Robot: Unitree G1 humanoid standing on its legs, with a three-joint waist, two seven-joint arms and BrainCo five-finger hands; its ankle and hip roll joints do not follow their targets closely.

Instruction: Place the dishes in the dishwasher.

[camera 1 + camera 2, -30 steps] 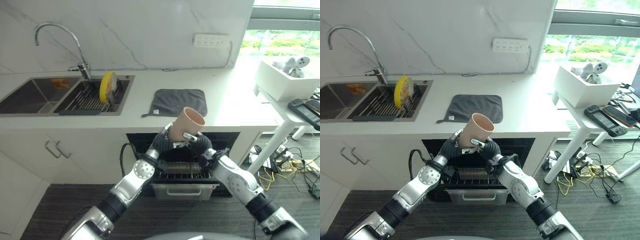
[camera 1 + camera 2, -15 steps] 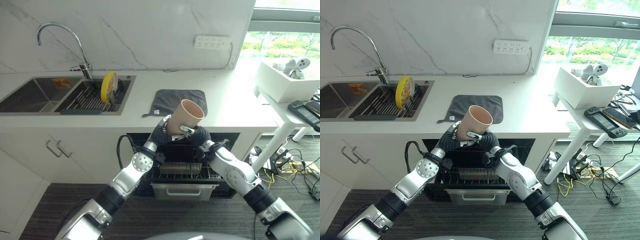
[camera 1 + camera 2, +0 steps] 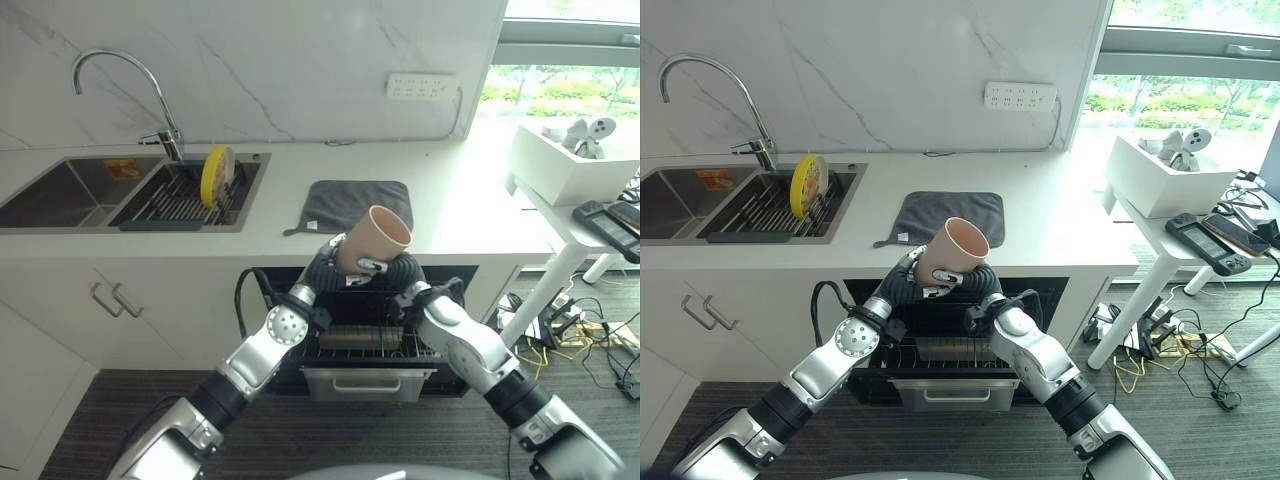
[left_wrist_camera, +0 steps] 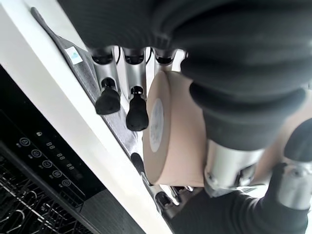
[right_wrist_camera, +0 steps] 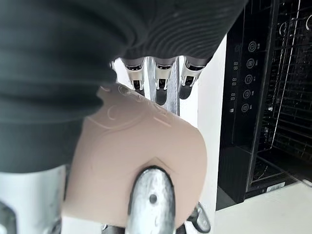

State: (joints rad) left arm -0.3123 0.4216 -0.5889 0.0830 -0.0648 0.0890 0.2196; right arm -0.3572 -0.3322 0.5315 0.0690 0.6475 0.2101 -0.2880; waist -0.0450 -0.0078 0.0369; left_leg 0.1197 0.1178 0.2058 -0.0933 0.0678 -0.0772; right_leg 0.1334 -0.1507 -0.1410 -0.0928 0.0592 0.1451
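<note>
A beige cup [image 3: 372,240] hangs tilted, mouth up and to the right, just in front of the counter edge above the open dishwasher [image 3: 365,345]. Both hands meet at it. My left hand [image 3: 322,270] comes from below left, its fingers [image 4: 108,92] lying by the cup's base [image 4: 170,131] and its thumb against the wall. My right hand [image 3: 397,272] comes from the right, thumb [image 5: 150,204] pressed on the cup [image 5: 131,165] and fingers [image 5: 157,80] behind it. A yellow plate [image 3: 214,172] stands on edge in the sink rack.
A grey cloth [image 3: 360,203] lies on the white counter [image 3: 470,215] behind the cup. The double sink [image 3: 60,190] with its tap is at the left. The dishwasher's wire rack [image 3: 940,350] is pulled out below. A white table [image 3: 575,215] with a box stands right.
The cup has been raised towards the counter edge and then tipped a little lower. My right hand has closed in on it beside the left one.
</note>
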